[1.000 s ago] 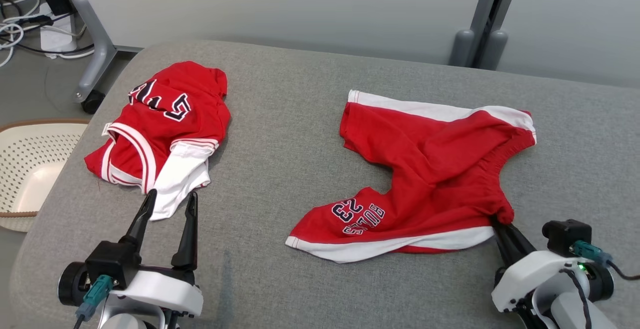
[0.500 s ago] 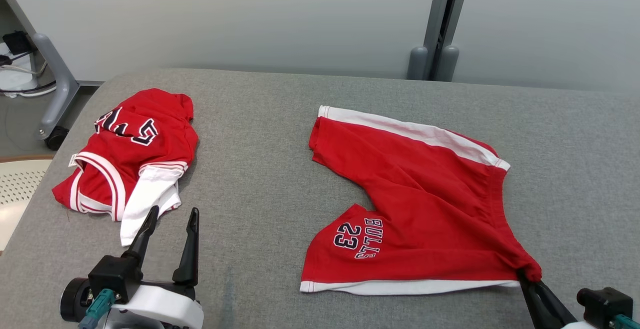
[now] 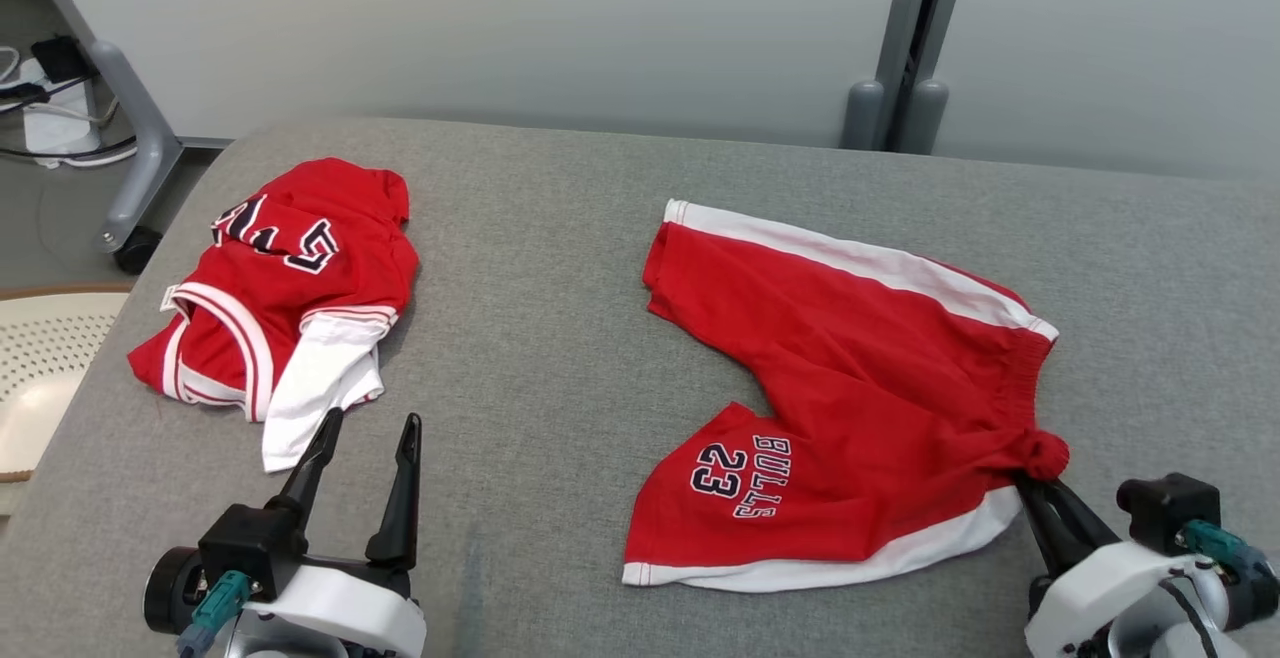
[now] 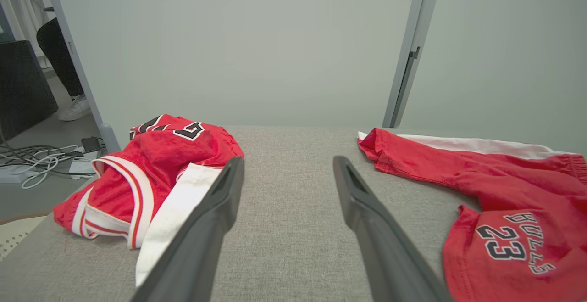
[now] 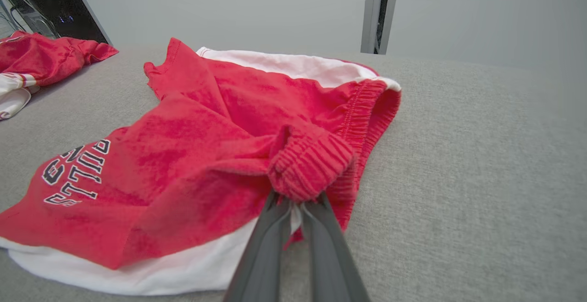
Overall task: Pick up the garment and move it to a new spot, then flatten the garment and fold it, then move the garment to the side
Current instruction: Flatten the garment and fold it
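head: right gripper (image 3: 1035, 488) pinched the red shorts (image 3: 850, 378) at the waistband corner, mid-right on the grey pad (image 3: 560, 338); left gripper (image 3: 372, 420) gaped empty near the jersey (image 3: 290, 278) | left wrist: jaws stood wide, nothing between | right wrist: waistband bunched at the tips; a low, steady outward drag seemed wisest

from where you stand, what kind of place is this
Probably a lab or office space: a grey padded worktop, plain partition panels joined by a metal post, and cables on the floor.
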